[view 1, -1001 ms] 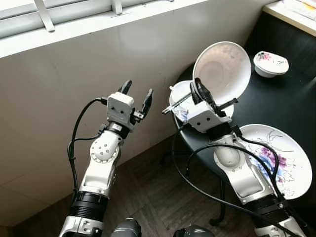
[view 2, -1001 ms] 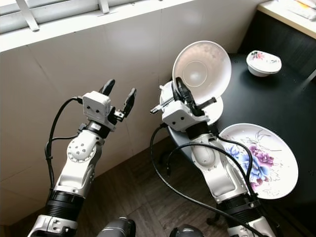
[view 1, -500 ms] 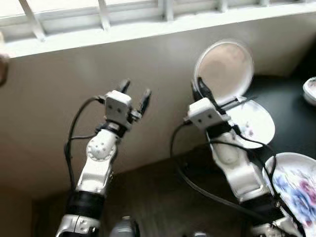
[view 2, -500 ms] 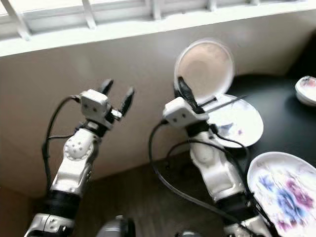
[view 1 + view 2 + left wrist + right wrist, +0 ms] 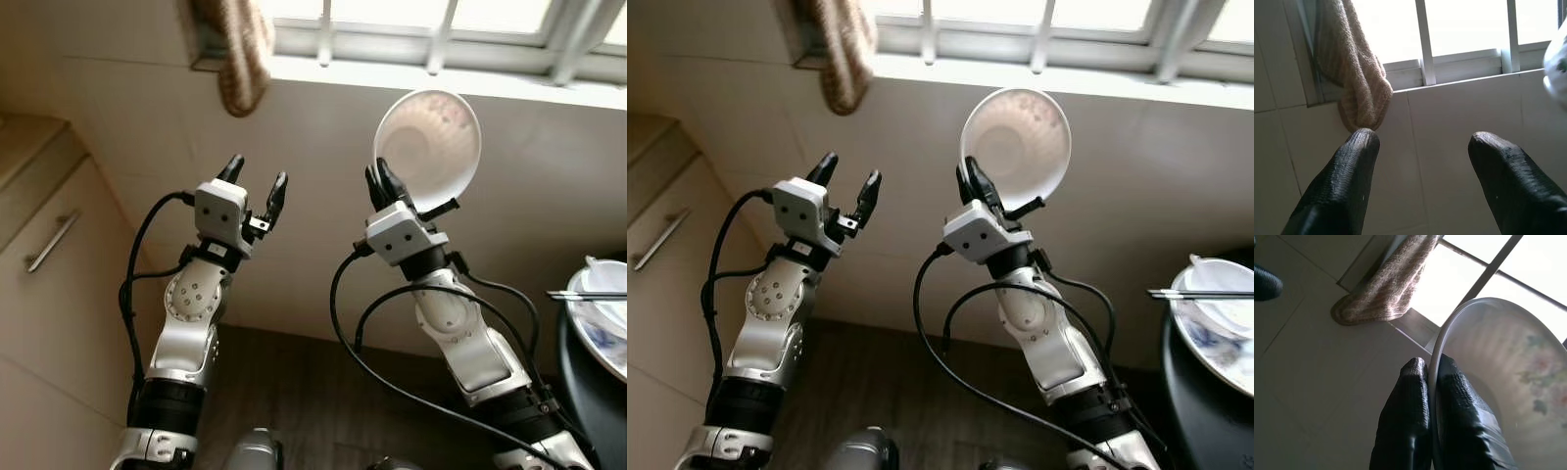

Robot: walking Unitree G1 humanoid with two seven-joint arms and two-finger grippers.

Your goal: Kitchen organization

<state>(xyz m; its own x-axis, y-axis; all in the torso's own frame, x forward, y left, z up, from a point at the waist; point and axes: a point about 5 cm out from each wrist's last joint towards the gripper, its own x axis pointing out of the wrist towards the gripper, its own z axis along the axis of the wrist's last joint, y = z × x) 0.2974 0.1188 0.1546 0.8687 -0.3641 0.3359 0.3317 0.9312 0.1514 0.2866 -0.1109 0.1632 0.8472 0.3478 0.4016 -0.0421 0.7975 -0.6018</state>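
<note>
The right gripper (image 5: 1429, 396) has its two black fingers (image 5: 1405, 421) squeezed tight on the rim of a white bowl (image 5: 428, 137), one finger inside the rim and one outside. The bowl is held up high on its edge, with its open side facing the robot and a faint flower print on it. It is in the air in front of the tiled wall (image 5: 323, 127), just under the window sill (image 5: 411, 78).

The left gripper (image 5: 253, 184) is up too, to the left of the bowl and apart from it. Its fingers (image 5: 1337, 191) are spread wide and hold nothing.

A brown towel (image 5: 238, 49) hangs from the far left end of the window. A cabinet (image 5: 49, 255) with a bar handle is on the left. On the right, a dark table (image 5: 1205, 392) holds a plate (image 5: 1220, 323) with chopsticks (image 5: 1200, 294) across it.

The robot seems to be carrying the bowl to a new place. The grip is only a pinch on a thin, smooth rim, so the bowl could slip or swing. It is best to keep the squeeze firm, move slowly, keep the bowl away from the wall and sill, and set it down softly.
</note>
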